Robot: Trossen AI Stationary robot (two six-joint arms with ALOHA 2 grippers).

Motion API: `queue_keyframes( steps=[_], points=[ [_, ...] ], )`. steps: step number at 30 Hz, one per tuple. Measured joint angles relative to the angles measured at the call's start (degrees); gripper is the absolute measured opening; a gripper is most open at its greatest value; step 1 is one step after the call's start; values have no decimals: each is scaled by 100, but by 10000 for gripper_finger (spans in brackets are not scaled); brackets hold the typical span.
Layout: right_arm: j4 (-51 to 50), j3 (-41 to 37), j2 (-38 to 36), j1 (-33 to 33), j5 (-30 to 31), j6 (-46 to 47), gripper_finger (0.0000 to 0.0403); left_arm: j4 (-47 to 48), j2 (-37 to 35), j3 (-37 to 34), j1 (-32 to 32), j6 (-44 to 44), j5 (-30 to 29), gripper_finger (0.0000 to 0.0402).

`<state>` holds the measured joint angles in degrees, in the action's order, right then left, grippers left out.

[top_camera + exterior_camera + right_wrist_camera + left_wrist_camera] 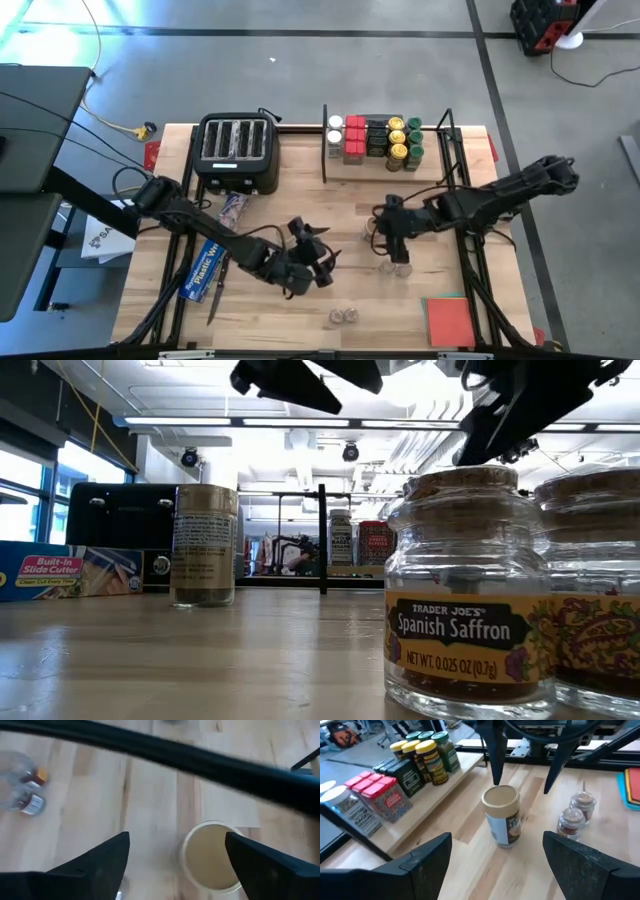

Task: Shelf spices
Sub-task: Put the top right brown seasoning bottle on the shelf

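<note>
We see the tan-lidded jar (502,816) upright on the tabletop (300,330), directly beneath our right claw (176,865), whose released fingers straddle it from above; the left claw (495,857), also spread, faces it from farther off

I see a black toaster (237,152), a blue wrap box (205,268), and a red pad (450,322) near the table's front edge.

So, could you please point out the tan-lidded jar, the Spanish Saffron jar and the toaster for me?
tan-lidded jar (500,800): left wrist view, on its flat lid.
Spanish Saffron jar (462,628): low view, on its front label.
toaster (237,150): high view, on its slotted top.
</note>
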<state>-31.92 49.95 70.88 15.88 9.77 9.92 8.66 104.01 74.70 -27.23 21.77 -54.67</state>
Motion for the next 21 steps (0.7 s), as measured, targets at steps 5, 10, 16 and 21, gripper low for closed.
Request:
queue_keyframes(
  steps=[5, 10, 16, 21],
  points=[
    [-117, 202, 318, -453, -171, -489, 332, 222, 0, 0, -31, 209, -109, 307],
    [-376, 462, 660, -696, -278, -835, 332, 300, 1, 0, -17, 219, -109, 307],
    [-652, 517, 963, -925, -711, -942, 332, 428, 1, 0, -17, 359, -106, 307],
    [-658, 519, 1195, -951, -851, -1102, 332, 467, 0, 0, -17, 366, -105, 307]
  ],
)
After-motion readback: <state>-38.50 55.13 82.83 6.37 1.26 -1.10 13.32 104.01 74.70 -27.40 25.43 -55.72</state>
